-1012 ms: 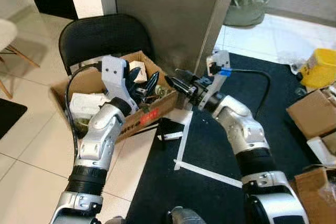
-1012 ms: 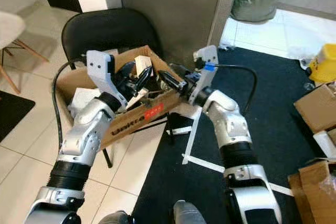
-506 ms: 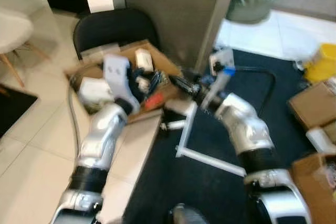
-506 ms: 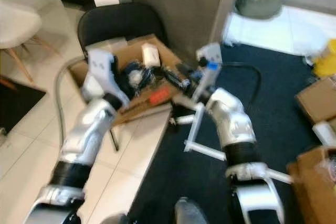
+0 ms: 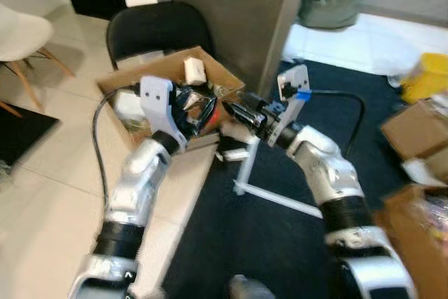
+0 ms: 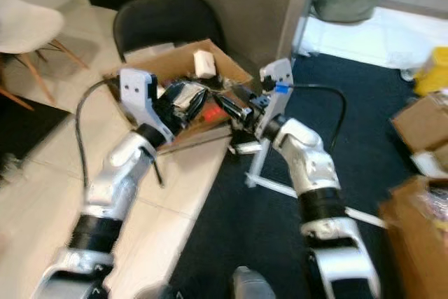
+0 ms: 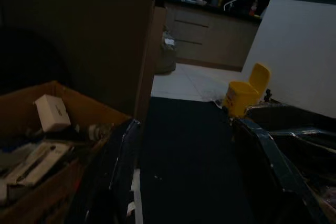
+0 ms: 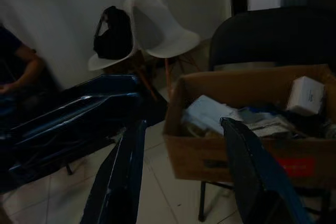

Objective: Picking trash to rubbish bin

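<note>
Camera shifted since a second ago. Box [image 5: 210, 68] at 11 o'clock, full of trash. Left gripper [image 5: 199, 108] and right gripper [image 5: 234, 111] both spread, empty, at its rim. Drop probably done.

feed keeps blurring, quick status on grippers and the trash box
Both grippers open, empty: left gripper, right gripper. Cardboard box of trash on black chair. Nothing blocking.

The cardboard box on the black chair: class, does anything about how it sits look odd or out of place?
Yes. The cardboard box, crammed with trash, sits on a black chair rather than the floor, and looks tilted, with its near edge overhanging the seat. The left gripper and right gripper are both at that edge.
</note>
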Robot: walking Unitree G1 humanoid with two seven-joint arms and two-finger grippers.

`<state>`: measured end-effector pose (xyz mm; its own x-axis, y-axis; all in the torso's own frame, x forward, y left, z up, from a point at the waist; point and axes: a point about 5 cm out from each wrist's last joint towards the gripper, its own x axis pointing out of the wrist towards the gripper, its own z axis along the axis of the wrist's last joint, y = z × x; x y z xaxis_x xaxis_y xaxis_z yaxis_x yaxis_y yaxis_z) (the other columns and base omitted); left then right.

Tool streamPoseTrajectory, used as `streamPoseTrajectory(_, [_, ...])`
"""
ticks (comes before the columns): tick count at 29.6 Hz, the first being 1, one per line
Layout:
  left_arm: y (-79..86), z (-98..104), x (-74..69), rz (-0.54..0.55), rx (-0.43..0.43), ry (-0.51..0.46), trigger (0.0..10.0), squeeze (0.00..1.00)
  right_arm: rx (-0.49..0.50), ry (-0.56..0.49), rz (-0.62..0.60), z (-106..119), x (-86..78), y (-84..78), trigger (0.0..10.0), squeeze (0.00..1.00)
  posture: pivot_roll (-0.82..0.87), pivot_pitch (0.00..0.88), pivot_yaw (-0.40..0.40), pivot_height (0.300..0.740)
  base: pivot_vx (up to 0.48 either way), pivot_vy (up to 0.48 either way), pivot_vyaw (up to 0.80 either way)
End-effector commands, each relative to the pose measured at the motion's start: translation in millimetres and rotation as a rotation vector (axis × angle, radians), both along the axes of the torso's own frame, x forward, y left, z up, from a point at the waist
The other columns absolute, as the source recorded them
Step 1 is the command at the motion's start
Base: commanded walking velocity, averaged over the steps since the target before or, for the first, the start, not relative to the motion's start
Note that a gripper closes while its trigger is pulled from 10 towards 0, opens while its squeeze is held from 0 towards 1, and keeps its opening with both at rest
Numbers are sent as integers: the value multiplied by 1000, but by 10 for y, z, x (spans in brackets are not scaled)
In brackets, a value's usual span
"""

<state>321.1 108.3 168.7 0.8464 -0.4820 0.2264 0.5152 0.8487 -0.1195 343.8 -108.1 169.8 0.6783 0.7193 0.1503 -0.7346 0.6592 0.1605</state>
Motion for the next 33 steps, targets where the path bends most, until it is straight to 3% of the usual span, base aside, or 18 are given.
streamPoseTrajectory(1, [-11, -40, -5, -3, 10, 12, 10000, 0, -6, -1, 2, 0, 1, 13, 10000, 0, -73, 0, -43, 740, -315, 0, 0])
streamPoseTrajectory(33, [-12, -43, -2, -5, 7, 10, 10000, 0, -3, 21, -17, -14, 22, -2, 10000, 0, -74, 0, -45, 740, -315, 0, 0])
